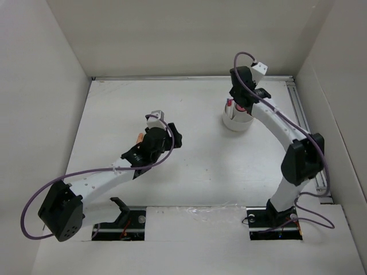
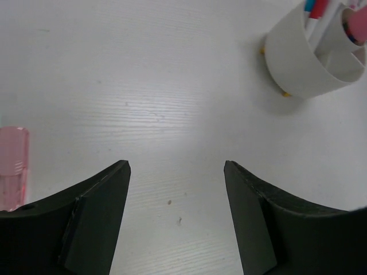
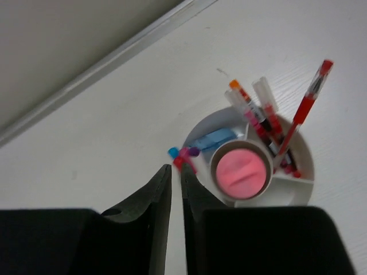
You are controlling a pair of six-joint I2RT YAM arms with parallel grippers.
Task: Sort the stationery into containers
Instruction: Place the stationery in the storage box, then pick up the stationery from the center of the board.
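arms reach forward, right end effector [image 3: 176,189] above tub [image 3: 301,172].

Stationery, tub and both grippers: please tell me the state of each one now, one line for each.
left gripper: open, holding nothing, over bare table.
right gripper: jaws almost together, nothing visibly held, above the tub's edge.
tub: upright, partly filled.
red pen: leaning in the tub.
markers: leaning in the tub.
blue piece: lying in a compartment.
pink piece: lying on the table beside the left gripper, not yet sorted.

Left gripper [image 2: 176,172] jaws wide apart, arm low mid-table; right gripper [image 3: 175,177] jaws nearly together, arm stretched far.
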